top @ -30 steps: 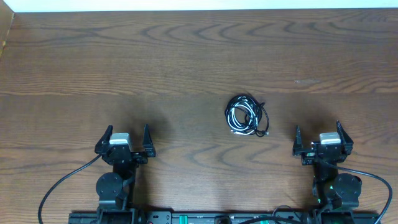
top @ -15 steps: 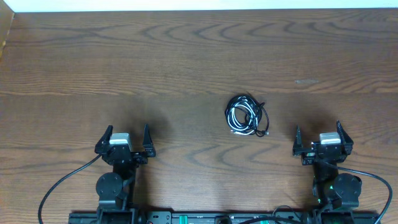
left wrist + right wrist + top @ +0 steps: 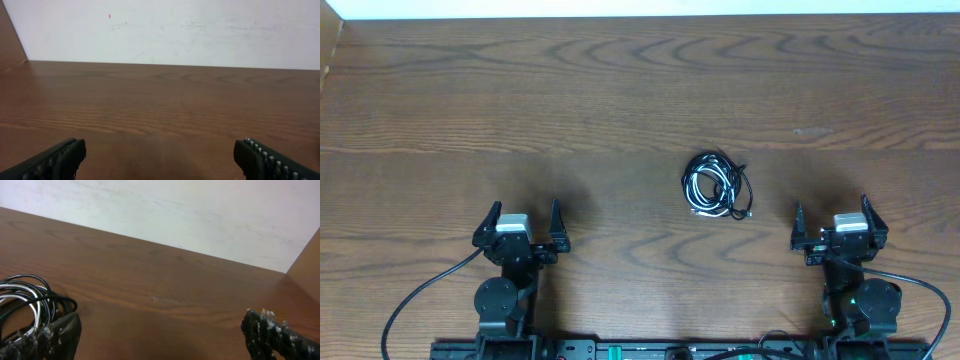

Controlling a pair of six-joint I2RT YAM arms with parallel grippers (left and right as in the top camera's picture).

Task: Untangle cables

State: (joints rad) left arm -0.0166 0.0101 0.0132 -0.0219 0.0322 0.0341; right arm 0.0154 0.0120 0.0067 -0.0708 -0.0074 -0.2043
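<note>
Both grippers, left (image 3: 525, 212) and right (image 3: 831, 208), stand spread wide and empty at the near edge. The cables (image 3: 716, 186) lie right of centre, just far-left of the right gripper, apart from it. A pinch into the bundle could catch white and black strands together and drag the knot tighter. The cords are thin and glossy, wound in one small coil; the table (image 3: 620, 100) is smooth grained wood, so they may slide.
</note>
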